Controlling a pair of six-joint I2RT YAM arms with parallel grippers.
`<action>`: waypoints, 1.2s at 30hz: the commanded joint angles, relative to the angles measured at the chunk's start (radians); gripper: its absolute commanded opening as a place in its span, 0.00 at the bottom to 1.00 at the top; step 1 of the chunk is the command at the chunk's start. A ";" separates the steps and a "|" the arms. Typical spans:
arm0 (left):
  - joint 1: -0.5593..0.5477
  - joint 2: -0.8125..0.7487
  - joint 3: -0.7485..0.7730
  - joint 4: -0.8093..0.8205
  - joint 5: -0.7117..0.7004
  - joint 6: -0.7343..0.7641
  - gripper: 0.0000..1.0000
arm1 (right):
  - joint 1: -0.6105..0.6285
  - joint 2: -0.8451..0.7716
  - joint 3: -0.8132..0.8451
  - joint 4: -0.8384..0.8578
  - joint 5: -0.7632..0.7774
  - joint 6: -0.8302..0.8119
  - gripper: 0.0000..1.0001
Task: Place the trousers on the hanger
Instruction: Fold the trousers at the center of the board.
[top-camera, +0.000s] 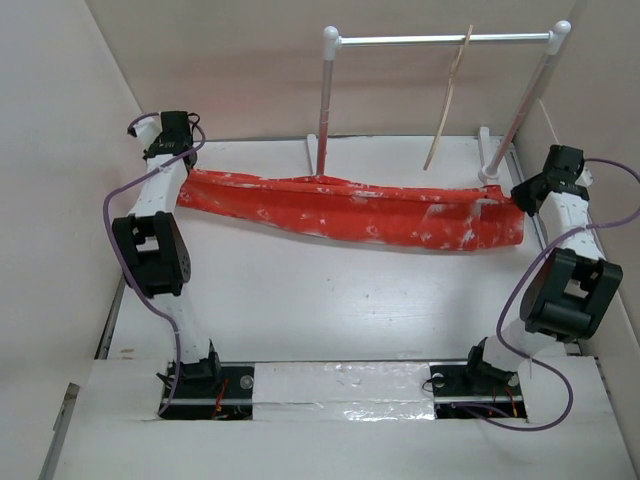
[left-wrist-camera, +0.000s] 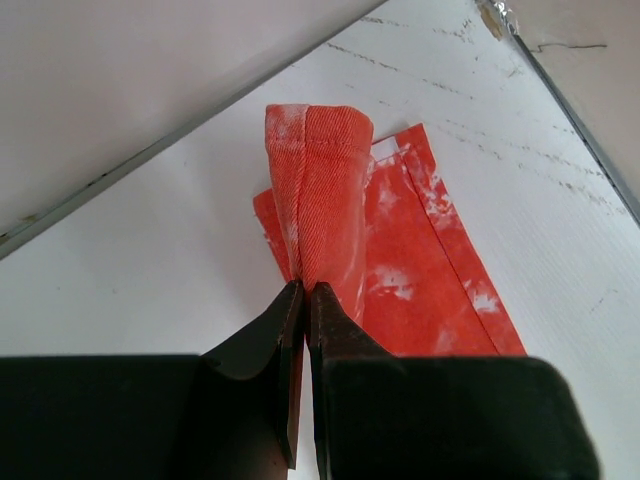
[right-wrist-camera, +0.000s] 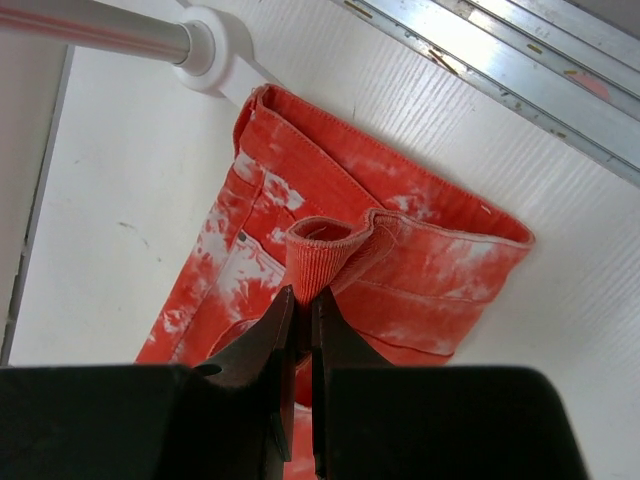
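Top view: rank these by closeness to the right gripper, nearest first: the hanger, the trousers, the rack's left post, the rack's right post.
1. trousers: right end pinched in the right gripper.
2. rack's right post: just behind the gripper, far right.
3. hanger: hanging on the crossbar, right of centre.
4. rack's left post: at the back, near centre.

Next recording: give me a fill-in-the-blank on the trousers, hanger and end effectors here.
The left end effector and right end effector are both ____ on the trousers.
The hanger hangs from the ____ of the rack.
The trousers are orange-red with ____ splotches.
Missing: shut; crossbar; white.
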 joint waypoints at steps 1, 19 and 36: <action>0.028 0.064 0.111 0.004 -0.106 0.041 0.00 | -0.016 0.015 0.078 0.121 0.097 -0.001 0.03; 0.008 0.398 0.509 0.048 -0.009 0.084 0.49 | 0.004 0.247 0.277 0.145 -0.026 0.025 0.55; 0.077 0.014 -0.141 0.306 0.319 -0.012 0.57 | 0.149 -0.308 -0.334 0.437 -0.047 -0.009 0.09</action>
